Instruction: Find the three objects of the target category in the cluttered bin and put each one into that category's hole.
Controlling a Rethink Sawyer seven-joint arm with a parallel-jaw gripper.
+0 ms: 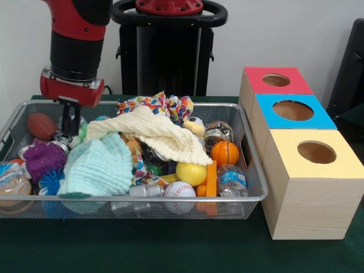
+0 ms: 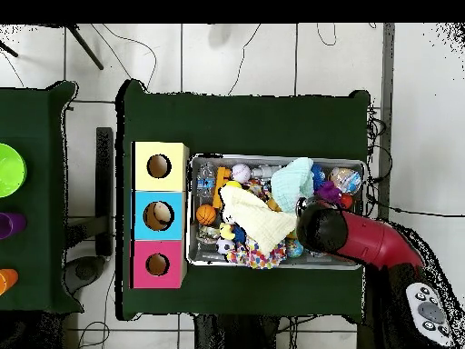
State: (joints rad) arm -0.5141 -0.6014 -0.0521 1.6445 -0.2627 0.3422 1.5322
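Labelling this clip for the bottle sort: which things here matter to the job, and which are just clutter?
Job: bin, bottle, second bottle, three boxes with holes, end effector.

Clutter: yellow cloth, green cloth, baseball, basketball, can.

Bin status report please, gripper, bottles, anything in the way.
Gripper down in the wire bin, far corner by the football; open or shut unclear. Two water bottles visible, one at the opposite end, one at the gripper's end, untouched. Yellow cloth and teal cloth cover the middle.
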